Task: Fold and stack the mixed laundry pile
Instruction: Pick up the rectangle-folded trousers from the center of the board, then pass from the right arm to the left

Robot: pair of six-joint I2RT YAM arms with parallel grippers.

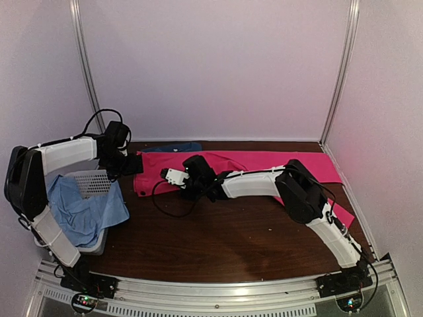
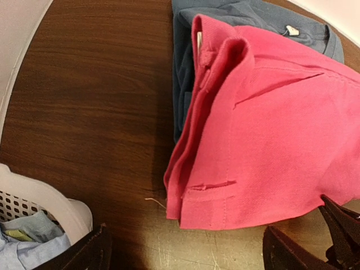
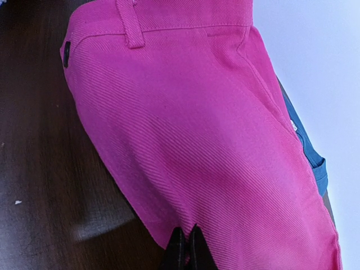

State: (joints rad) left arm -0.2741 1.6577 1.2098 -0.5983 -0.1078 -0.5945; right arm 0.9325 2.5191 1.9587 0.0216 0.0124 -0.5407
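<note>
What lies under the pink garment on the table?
A dark blue garment lies partly under the pink garment, showing along its far edge. The brown table shows around both. How far the blue cloth reaches underneath is covered.

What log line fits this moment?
left gripper open beside pink garment; right gripper shut at its edge; pale blue cloth in basket; navy garment underneath

No legible text, brand or number in any view. White tag (image 2: 291, 30) on the dark blue garment (image 2: 253, 14): unreadable. Small dark patch (image 3: 67, 52) on the pink garment (image 3: 197, 140): no characters discernible.
</note>
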